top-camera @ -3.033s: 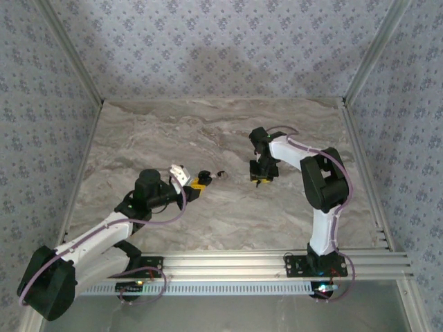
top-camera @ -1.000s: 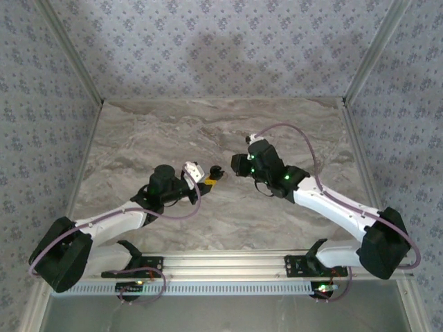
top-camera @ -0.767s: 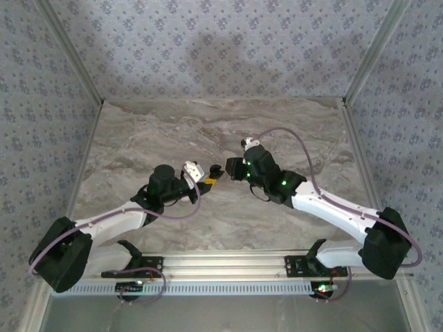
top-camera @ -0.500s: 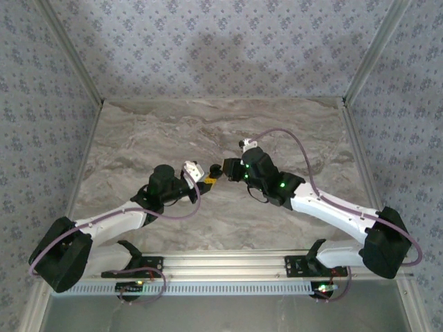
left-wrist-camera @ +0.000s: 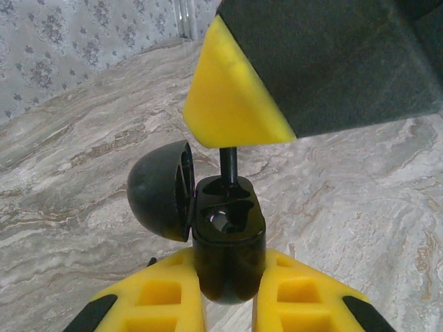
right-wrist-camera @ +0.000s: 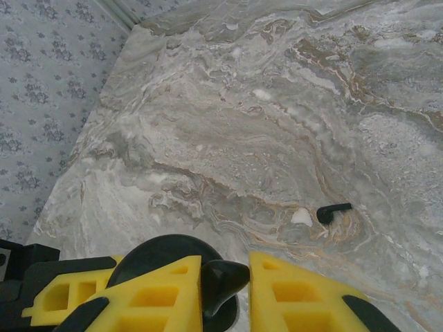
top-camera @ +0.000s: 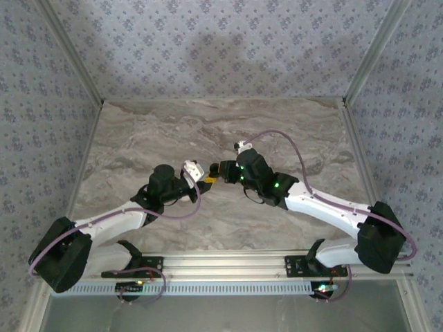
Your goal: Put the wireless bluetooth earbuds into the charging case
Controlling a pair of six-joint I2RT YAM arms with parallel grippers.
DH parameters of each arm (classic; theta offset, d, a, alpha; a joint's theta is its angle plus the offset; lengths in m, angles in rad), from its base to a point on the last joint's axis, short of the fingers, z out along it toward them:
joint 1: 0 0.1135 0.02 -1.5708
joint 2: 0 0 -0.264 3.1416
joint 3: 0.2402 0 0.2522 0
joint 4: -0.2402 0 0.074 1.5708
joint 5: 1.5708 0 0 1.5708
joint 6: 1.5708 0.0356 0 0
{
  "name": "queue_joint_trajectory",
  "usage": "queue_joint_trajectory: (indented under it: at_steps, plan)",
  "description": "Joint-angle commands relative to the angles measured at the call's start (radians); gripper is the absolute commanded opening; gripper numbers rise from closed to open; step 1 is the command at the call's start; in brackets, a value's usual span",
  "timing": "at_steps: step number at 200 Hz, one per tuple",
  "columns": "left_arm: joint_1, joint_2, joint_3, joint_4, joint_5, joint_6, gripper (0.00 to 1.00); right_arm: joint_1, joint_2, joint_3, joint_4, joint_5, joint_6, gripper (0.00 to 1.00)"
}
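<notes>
The charging case (left-wrist-camera: 228, 242) is black and glossy, and its domed lid (left-wrist-camera: 160, 199) hangs open to the left. My left gripper (left-wrist-camera: 228, 277) is shut on the case body, holding it above the table. One black earbud (right-wrist-camera: 223, 280) is pinched in my right gripper (right-wrist-camera: 225, 277), which is directly over the case. The earbud's stem (left-wrist-camera: 228, 164) reaches down into the case's far socket, and the near socket is empty. A second black earbud (right-wrist-camera: 333, 211) lies loose on the marble. In the top view the two grippers (top-camera: 206, 181) (top-camera: 220, 169) meet at the table's middle.
The marble table (top-camera: 291, 131) is walled by patterned panels with metal rails at the left and right edges. Both arms stretch inward from the near edge, their purple cables looping above them.
My right arm has swung left across the table and brought its earbud over the case. The left gripper has moved the open case slightly right.
</notes>
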Motion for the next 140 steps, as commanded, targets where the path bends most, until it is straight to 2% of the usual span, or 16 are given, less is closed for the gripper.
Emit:
queue_joint_trajectory:
  at_steps: [1, 140]
  plan:
    - [-0.006, -0.026, 0.026, 0.041, -0.012, -0.012, 0.09, 0.01, 0.007, 0.012, 0.022, -0.002, 0.019, 0.23]
    - [-0.004, -0.064, 0.012, 0.025, -0.037, -0.008, 0.09, 0.043, 0.038, 0.022, 0.006, -0.073, 0.012, 0.23]
